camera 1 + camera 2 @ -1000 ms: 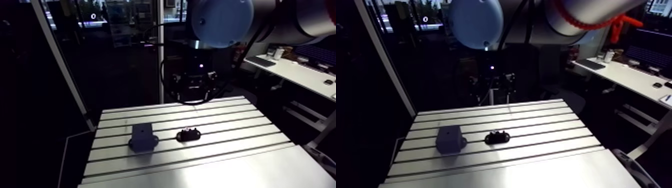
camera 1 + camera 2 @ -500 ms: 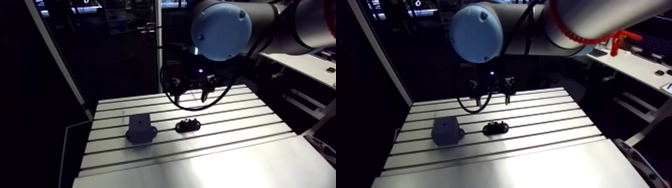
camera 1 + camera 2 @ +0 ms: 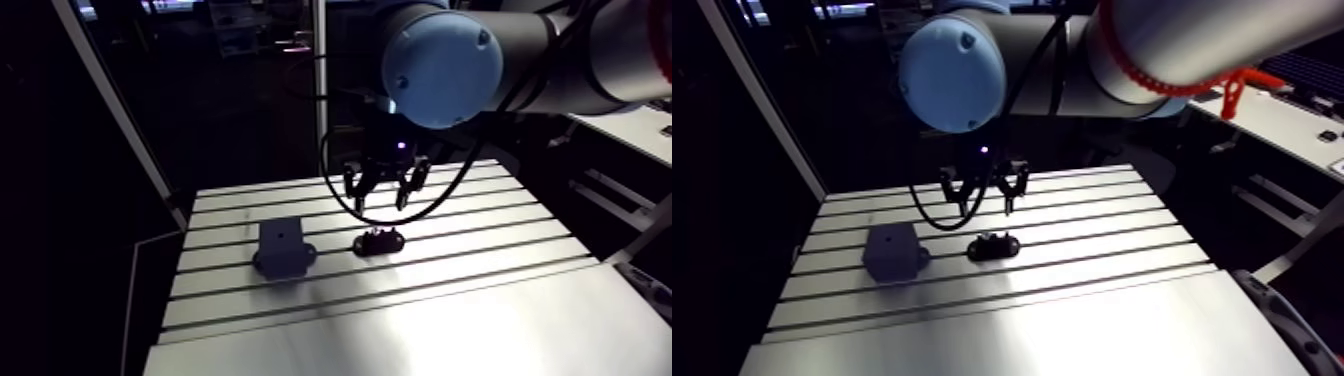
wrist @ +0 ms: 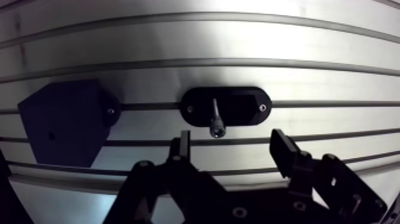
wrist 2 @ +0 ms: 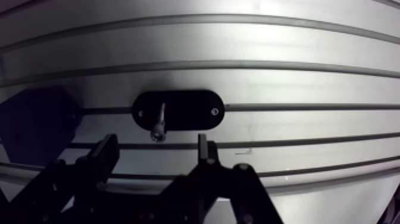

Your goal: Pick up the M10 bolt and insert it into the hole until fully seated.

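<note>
while the dark block (image 3: 283,250), leftmost on the counter (image 3: 450,300), has nothing seated in it, the m10 bolt (image 4: 216,119) stands in the oval holder (image 4: 250,107) just beside it, ungrasped; the claw (image 4: 232,146) hangs above that holder, fingers (image 4: 180,146) spread with nothing between them, so grasp, carry and seating all look left to do

No text, number or label can be read on the black oval holder (image 4: 238,107), the dark angular block (image 4: 62,122) beside it, or the slotted aluminium table (image 4: 238,53).
</note>
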You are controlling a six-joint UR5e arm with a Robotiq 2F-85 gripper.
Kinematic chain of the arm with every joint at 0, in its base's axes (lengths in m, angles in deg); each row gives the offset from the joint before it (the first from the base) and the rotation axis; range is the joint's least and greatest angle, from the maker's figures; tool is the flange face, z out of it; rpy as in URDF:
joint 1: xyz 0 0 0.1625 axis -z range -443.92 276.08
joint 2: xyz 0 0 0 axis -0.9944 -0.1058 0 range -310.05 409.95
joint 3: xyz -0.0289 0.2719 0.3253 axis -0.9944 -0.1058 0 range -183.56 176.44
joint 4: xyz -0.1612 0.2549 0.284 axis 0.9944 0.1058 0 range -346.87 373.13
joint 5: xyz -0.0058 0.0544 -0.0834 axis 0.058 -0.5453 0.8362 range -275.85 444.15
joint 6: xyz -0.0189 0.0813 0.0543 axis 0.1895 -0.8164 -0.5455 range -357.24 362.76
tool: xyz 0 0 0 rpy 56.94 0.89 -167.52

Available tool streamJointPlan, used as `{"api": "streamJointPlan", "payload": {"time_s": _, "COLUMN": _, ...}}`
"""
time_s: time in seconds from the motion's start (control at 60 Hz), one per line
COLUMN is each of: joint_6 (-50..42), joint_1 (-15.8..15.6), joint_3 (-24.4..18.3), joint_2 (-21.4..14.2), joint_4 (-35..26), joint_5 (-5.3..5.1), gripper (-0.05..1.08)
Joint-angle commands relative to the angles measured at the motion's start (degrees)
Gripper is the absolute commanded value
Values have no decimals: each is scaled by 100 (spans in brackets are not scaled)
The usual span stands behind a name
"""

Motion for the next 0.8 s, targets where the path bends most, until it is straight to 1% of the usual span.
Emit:
{"api": "streamJointPlan", "payload": {"time_s": 0.017, "joint_6": -8, "joint_1": -10, "joint_3": 38, "joint_2": 52, "joint_4": 20, "joint_5": 0, "gripper": 28}}
{"api": "streamJointPlan", "payload": {"time_s": 0.033, "joint_6": -8, "joint_1": -10, "joint_3": 40, "joint_2": 60, "joint_4": 20, "joint_5": 8, "gripper": 31}}
{"api": "streamJointPlan", "payload": {"time_s": 0.15, "joint_6": -16, "joint_1": -27, "joint_3": 57, "joint_2": 86, "joint_4": 20, "joint_5": 9, "gripper": 32}}
{"api": "streamJointPlan", "payload": {"time_s": 0.233, "joint_6": -17, "joint_1": -36, "joint_3": 75, "joint_2": 88, "joint_4": 20, "joint_5": 9, "gripper": 36}}
{"api": "streamJointPlan", "payload": {"time_s": 0.6, "joint_6": -9, "joint_1": -71, "joint_3": 84, "joint_2": 114, "joint_4": 20, "joint_5": 9, "gripper": 41}}
{"api": "streamJointPlan", "payload": {"time_s": 0.667, "joint_6": -15, "joint_1": -70, "joint_3": 75, "joint_2": 174, "joint_4": 28, "joint_5": 9, "gripper": 42}}
{"api": "streamJointPlan", "payload": {"time_s": 0.8, "joint_6": -17, "joint_1": -70, "joint_3": 75, "joint_2": 184, "joint_4": 36, "joint_5": 9, "gripper": 43}}
